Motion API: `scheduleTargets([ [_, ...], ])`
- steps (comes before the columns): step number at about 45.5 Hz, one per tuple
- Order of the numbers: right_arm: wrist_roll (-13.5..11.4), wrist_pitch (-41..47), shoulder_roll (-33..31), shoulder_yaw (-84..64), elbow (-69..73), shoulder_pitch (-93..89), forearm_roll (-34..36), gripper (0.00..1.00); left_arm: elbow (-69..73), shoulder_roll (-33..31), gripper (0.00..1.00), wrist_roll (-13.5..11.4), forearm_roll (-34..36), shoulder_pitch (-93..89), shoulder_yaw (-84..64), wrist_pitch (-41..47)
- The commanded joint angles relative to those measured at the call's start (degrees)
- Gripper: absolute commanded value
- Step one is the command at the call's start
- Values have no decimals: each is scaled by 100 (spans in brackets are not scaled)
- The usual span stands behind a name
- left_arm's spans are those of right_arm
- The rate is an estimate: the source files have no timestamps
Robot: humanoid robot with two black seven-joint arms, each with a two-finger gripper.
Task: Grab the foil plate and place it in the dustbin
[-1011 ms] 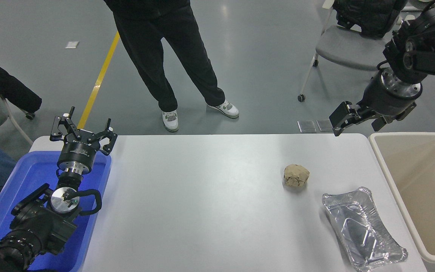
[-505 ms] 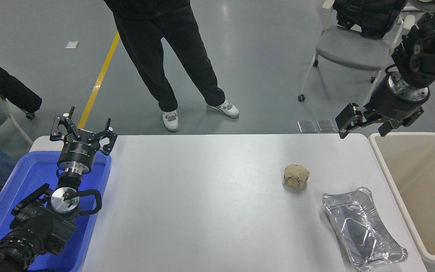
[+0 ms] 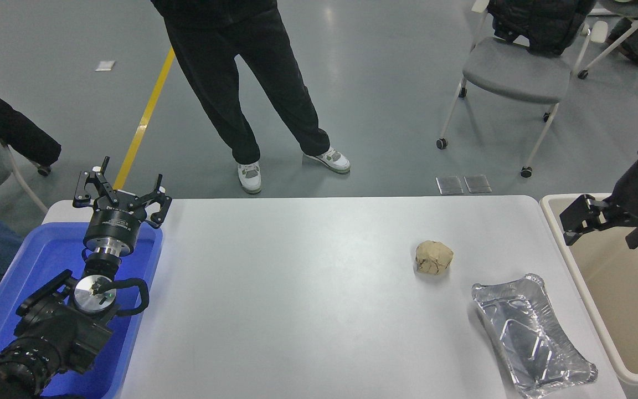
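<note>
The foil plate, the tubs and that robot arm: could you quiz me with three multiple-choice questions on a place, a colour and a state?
1. Where is the foil plate?
A. inside the dustbin
B. on the table's near right part
C. in the blue tub

2. What colour is the dustbin?
A. beige
B. green
C. red

3. What does the right end effector hold?
A. the paper ball
B. the foil plate
C. nothing

Answers:
1 B, it lies flat on the table.
2 A, its rim is cream.
3 C, it hangs open over the dustbin.

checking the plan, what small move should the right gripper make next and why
Probably swing the open right gripper left and down toward the shiny silver rectangular foil plate: it hangs empty above the beige plastic dustbin, while the plate lies untouched on the white table.
</note>
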Motion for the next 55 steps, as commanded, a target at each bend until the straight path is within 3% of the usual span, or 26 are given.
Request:
scheduleTargets([
  [1, -13, 0, -424, 1383, -161, -1036, -1587, 100, 0, 4, 99, -1, -2, 5, 1, 9],
  [11, -22, 0, -450, 1754, -337, -1810, -1632, 100, 0, -5, 99, -1, -2, -4, 1, 9],
  [21, -22, -1511, -529, 1745, -337, -2408, -1614, 100, 0, 4, 99, -1, -2, 5, 1, 9],
  [36, -22, -2399, -564, 2192, -530, -3146, -1605, 100, 0, 4, 99, -1, -2, 5, 1, 9],
  [55, -13, -2584, -652, 3081, -855, -3955, -1588, 100, 0, -5, 99, -1, -2, 5, 1, 18],
])
